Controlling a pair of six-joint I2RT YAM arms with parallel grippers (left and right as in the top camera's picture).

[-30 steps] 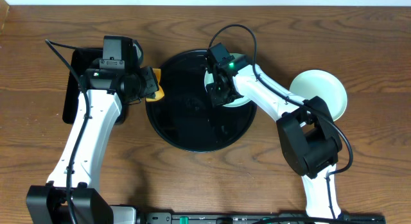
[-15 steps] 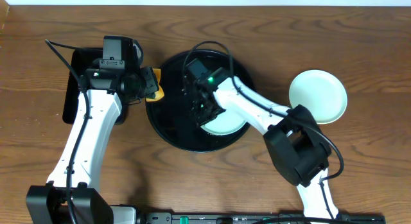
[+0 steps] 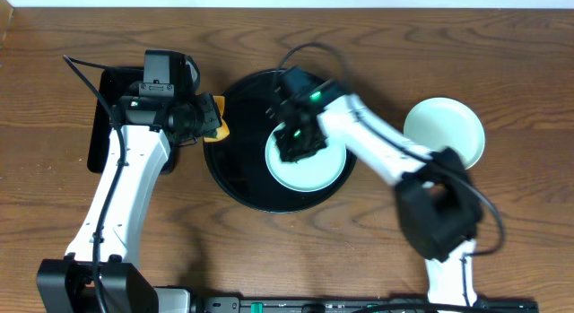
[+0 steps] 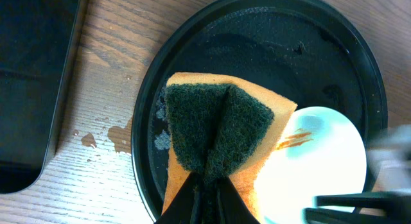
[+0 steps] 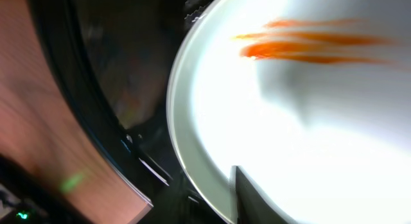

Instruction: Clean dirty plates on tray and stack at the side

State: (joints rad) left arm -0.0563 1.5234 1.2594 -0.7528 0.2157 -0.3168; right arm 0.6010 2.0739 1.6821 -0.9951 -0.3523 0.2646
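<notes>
A pale mint dirty plate [image 3: 309,165] lies on the round black tray [image 3: 235,174], right of its middle. Orange sauce streaks [image 5: 308,47] cross it. My right gripper [image 3: 294,141] is at the plate's upper-left rim. One finger shows over the plate's inner face, but whether the gripper has hold of the plate is unclear. My left gripper [image 4: 209,195] is shut on an orange sponge [image 4: 270,121] with a green scouring face, hanging over the tray's left edge. A second mint plate [image 3: 444,134] rests on the table to the right.
A smaller rectangular black tray [image 3: 106,125] lies at the left, behind my left arm. Brown sauce spots [image 4: 115,134] mark the wood beside the round tray's left rim [image 4: 144,153].
The right gripper has carried the sauce-streaked plate from the tray's upper right down towards its middle, and the plate now lies flat there. The left arm and sponge have not moved.
</notes>
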